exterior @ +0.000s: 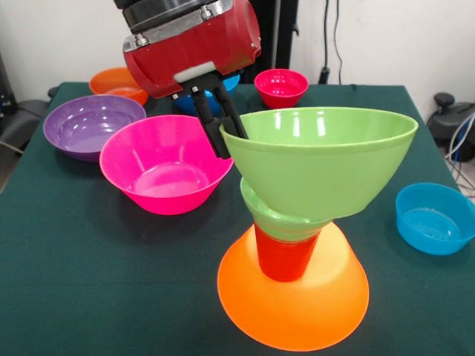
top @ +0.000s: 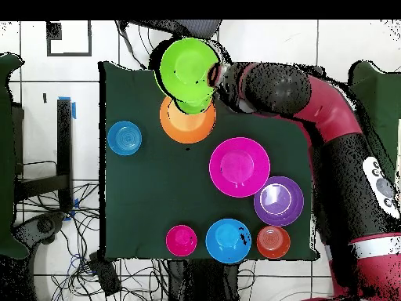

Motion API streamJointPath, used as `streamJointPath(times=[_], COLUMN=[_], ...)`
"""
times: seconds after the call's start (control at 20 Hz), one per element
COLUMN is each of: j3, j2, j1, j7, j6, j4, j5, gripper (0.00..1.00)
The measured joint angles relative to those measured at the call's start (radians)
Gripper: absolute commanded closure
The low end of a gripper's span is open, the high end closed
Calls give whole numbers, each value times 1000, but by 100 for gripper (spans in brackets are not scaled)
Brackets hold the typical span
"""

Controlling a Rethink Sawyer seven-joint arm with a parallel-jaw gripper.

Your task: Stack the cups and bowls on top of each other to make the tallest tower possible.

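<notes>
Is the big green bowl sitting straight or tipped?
Tipped. The big green bowl is in the air by the tower, its rim higher on one side, with the hand gripping its rim.

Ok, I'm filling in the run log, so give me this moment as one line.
tower: orange bowl upside down, cup, small green bowl | gripper: jaws shut on large green bowl's rim, bowl tilted in the air

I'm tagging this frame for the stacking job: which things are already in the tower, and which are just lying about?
In the tower:
orange bowl, rim down
red cup
small green bowl

Not in the tower yet:
large green bowl, held by the end effector

Lying loose:
pink bowl
purple bowl
blue bowl
red bowl
</notes>
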Motion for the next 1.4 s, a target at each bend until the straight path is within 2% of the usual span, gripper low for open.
streamJointPath(times=[0.1,0.5,1.0,1.4], j3=[-11,-27,-56,-104], j2=[1,1,2,1], j1=[14,39,65,100], j7=[0,0,0,0], j6=[62,180,184,185], j4=[-13,-39,-87,-131], j5=[0,-5,-14,-73], gripper=[100,100,100,100])
